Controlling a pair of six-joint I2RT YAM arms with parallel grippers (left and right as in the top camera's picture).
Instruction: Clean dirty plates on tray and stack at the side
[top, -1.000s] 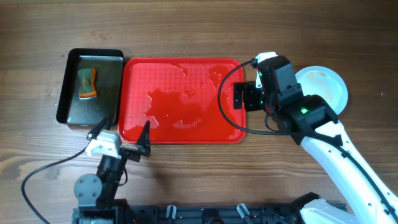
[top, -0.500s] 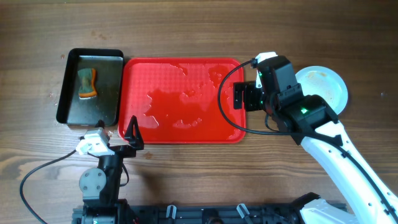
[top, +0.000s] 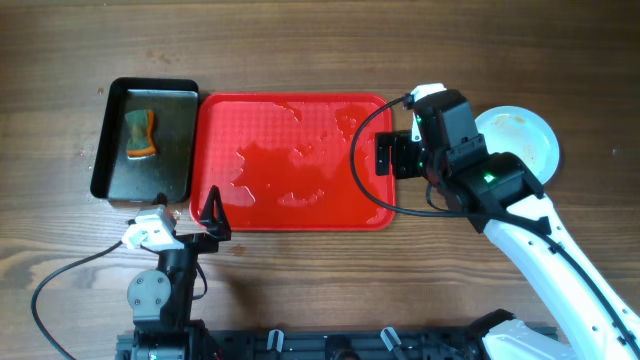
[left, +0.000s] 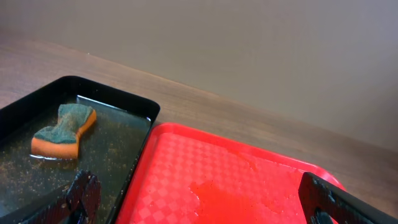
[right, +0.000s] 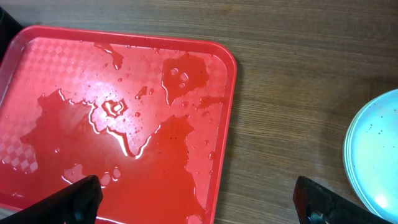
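The red tray (top: 215, 120) lies in the middle of the table, wet with puddles and with no plate on it. It also shows in the left wrist view (left: 186, 162) and the right wrist view (right: 37, 62). The pale plates (top: 527, 135) sit stacked on the table right of the tray, with small dark specks on the top one. Their left edge shows in the right wrist view (right: 376, 155). My left gripper (top: 182, 220) is open and empty by the tray's front left corner (left: 202, 202). My right gripper (top: 388, 155) is open and empty above the tray's right edge (right: 199, 202).
A black metal pan (top: 108, 150) stands left of the tray, holding murky water and an orange and green sponge (top: 141, 133), which also shows in the left wrist view (left: 62, 129). Bare wooden table lies between the tray and the plates.
My left gripper has swung a little to the left along the tray's front edge, then held still. The right arm, tray and plates have not moved.
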